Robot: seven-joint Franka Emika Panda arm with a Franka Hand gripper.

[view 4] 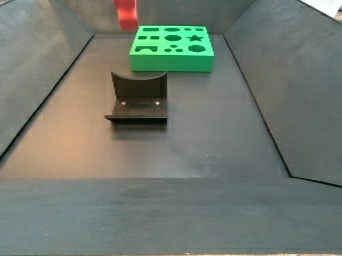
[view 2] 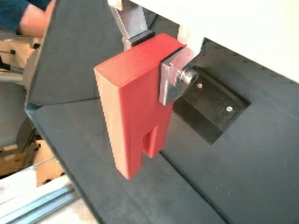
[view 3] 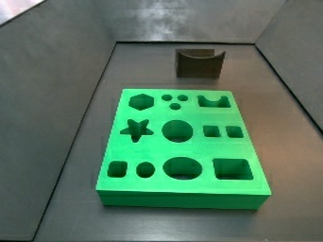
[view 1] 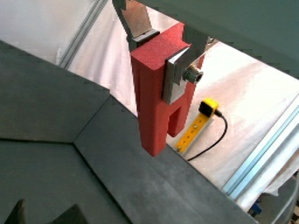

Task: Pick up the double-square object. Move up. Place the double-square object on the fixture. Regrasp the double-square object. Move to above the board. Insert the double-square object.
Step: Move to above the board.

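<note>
My gripper [view 1: 162, 57] is shut on the red double-square object [view 1: 158, 105], which hangs from it with its two prongs pointing down; both wrist views show this [view 2: 131, 114]. In a side view only the block's lower end [view 4: 127, 12] shows at the upper edge, high in the air beside the green board [view 4: 171, 47]. The board [view 3: 180, 142] lies flat with its cut-outs empty. The dark fixture [view 3: 198, 61] stands on the floor beyond the board, also seen in a side view [view 4: 136, 97]. A wrist view shows a dark plate of it [view 2: 211, 105] below the block.
Sloping dark walls [view 3: 63, 113] enclose the floor on all sides. Outside the enclosure a yellow sensor on a perforated strip [view 1: 201, 118] and a black cable lie on white cloth.
</note>
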